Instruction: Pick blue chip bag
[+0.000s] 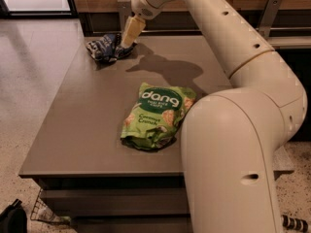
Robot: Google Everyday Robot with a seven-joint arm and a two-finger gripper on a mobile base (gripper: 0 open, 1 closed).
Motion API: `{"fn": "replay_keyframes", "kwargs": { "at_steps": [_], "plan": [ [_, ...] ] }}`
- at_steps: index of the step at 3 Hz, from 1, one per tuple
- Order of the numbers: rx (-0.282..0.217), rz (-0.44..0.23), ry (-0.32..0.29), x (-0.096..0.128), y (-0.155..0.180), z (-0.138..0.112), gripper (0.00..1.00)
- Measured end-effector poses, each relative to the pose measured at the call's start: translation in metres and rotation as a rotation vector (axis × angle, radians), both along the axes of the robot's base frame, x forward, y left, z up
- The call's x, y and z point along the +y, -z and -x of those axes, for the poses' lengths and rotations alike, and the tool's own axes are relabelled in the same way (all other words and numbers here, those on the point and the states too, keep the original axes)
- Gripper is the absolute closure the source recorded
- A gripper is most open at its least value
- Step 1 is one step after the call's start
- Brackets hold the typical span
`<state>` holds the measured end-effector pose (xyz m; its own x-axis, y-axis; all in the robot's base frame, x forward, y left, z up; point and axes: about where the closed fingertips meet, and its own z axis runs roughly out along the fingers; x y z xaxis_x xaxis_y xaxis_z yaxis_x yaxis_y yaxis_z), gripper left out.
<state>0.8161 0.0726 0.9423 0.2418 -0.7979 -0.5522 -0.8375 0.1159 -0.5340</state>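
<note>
Gripper point(128, 38) hangs over far-left corner of table point(87, 130); open or closed, can't tell. Blue chip bag point(103, 48) lies just left of its tip, right end abt under it, long axis along table's far edge. Likely needs short drop, slightly left.

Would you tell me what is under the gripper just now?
The blue chip bag lies under the gripper, at the table's far corner; the gripper covers the bag's right edge.
</note>
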Motion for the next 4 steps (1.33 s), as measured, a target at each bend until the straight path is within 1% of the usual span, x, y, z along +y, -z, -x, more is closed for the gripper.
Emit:
{"fn": "replay_keyframes", "kwargs": {
  "at_steps": [1,2,3,4],
  "plan": [
    [0.012,-0.030,-0.027,0.024,0.010,-0.008,0.00],
    [0.030,-0.031,0.025,0.045,0.021,-0.011,0.00],
    [0.086,-0.025,0.065,0.060,0.055,-0.010,0.00],
    [0.140,-0.029,0.091,0.065,0.085,-0.008,0.02]
  ]
}}
